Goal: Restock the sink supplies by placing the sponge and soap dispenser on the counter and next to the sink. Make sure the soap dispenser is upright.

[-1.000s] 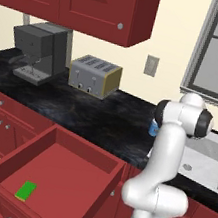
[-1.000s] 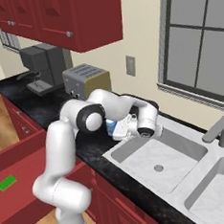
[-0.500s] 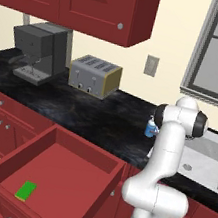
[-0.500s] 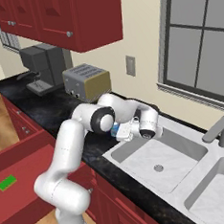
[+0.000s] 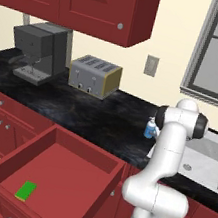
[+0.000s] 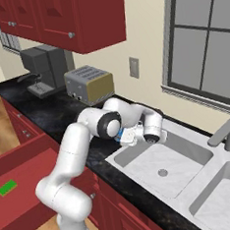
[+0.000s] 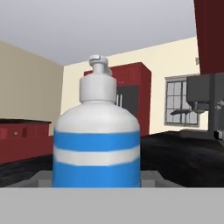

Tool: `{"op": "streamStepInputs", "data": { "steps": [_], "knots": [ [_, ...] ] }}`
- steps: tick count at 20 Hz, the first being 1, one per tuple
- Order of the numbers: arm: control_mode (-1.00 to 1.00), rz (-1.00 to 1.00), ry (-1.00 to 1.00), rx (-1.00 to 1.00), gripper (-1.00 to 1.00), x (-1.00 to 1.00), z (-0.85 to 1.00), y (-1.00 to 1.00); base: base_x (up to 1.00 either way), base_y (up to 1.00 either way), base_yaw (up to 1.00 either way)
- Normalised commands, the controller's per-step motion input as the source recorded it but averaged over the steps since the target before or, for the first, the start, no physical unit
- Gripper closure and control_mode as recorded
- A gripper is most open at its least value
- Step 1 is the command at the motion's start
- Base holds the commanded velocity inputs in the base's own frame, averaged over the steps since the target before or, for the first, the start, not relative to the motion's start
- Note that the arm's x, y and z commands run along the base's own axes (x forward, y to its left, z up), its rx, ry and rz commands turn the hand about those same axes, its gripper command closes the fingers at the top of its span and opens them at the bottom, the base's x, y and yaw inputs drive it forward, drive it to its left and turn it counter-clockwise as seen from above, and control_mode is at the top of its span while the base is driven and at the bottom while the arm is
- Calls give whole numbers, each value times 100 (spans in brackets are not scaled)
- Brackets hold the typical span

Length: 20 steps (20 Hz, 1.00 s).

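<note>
— Where's the soap dispenser [image 7: 96,140]?

— I see it upright on the counter [image 5: 95,113], just beside the sink [image 6: 165,159], with my gripper [image 6: 131,135] clamped on it

— And the sponge [image 5: 26,190]?

— Lying in the open drawer [image 5: 65,167], well apart from the sink

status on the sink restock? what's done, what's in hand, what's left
Done: nothing fully released yet. In hand: the gripper is shut on the soap dispenser, upright on the counter by the sink; it needs letting go. Left: the sponge lies in the open drawer, to be moved beside the sink.
</note>
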Motion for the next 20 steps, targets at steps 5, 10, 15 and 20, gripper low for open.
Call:
{"op": "streamStepInputs", "data": {
  "steps": [5,10,15,20],
  "knots": [
    [-100,0,-6,0,-100,4,-23,0,0,0,0],
    [-100,0,-5,0,-100,5,0,0,0,0,0],
    [-100,0,-2,0,-100,10,24,-3,0,0,0],
    [-100,0,-3,0,-100,2,46,-4,0,0,0]
  ]
}}
